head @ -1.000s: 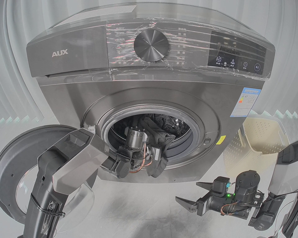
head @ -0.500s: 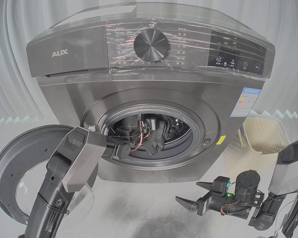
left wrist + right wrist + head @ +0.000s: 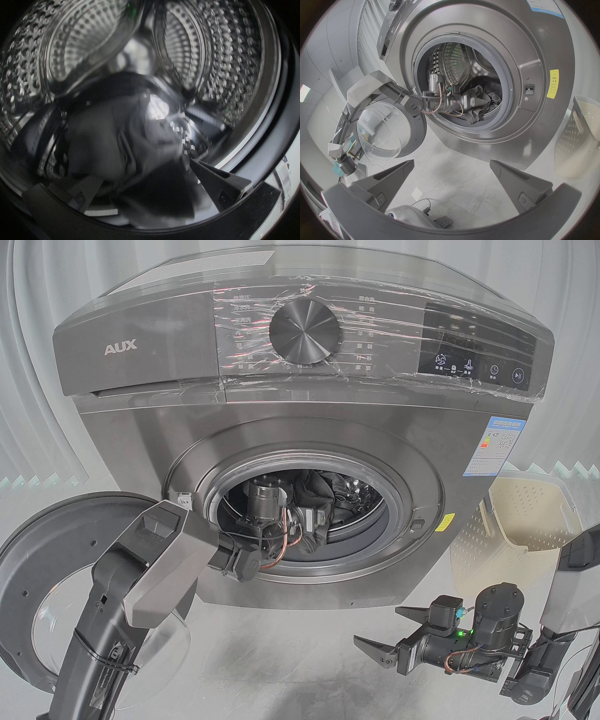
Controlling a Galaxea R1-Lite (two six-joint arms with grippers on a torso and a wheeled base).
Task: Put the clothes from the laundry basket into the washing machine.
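Our left gripper (image 3: 147, 170), jaws wide, sits inside the perforated steel drum (image 3: 225, 47), the crumpled dark grey garment (image 3: 100, 137) lying between its fingers (image 3: 218, 184). We judge it light and limp, best pinched at a raised fold.

Drum opening (image 3: 400, 515) — left arm (image 3: 162, 559), clothes (image 3: 315, 490) inside

A pale grey pleated curtain (image 3: 37, 396) hangs at the upper left and upper right of the head view. A smooth light grey floor (image 3: 281, 659) spreads across the lower centre. In the right wrist view, a white panelled wall (image 3: 331, 40) sits upper left, with a bright rectangular light (image 3: 303, 92) at the left edge.
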